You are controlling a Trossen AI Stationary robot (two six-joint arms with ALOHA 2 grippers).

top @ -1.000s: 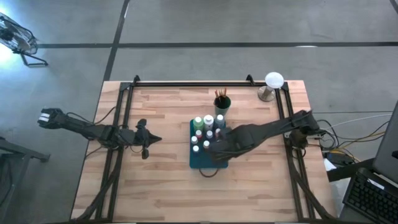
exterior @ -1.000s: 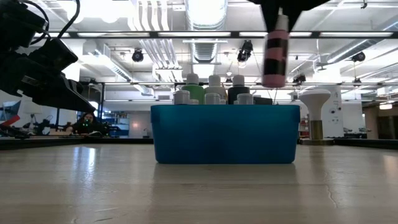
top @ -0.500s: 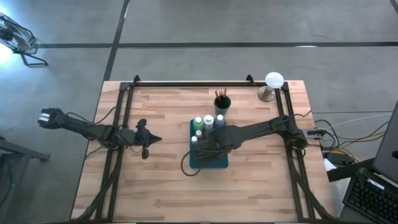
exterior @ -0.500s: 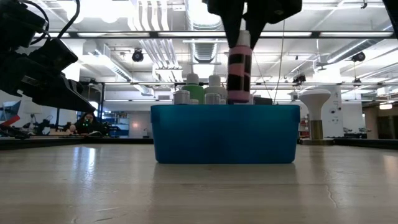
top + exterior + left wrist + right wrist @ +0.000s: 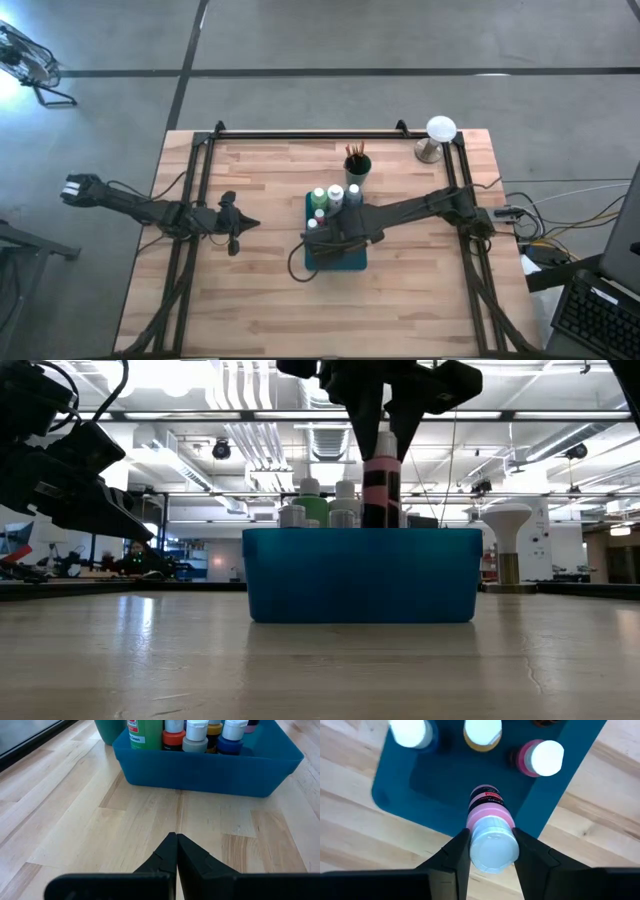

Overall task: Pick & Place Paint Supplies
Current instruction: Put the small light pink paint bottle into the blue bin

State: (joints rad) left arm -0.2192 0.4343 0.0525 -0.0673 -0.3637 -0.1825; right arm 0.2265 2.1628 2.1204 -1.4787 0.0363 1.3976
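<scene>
Wooden table (image 5: 260,290) holds the blue bin (image 5: 400,795). Right gripper (image 5: 491,851) grasps a pink bottle (image 5: 490,827) above it; lower straight, clearing neighbouring caps. Left gripper (image 5: 176,851) waits, clenched.

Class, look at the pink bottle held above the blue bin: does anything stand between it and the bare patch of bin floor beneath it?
Nothing visible does. The right claw holds the pink bottle over bare bin floor; the other bottles stand farther along.
</scene>
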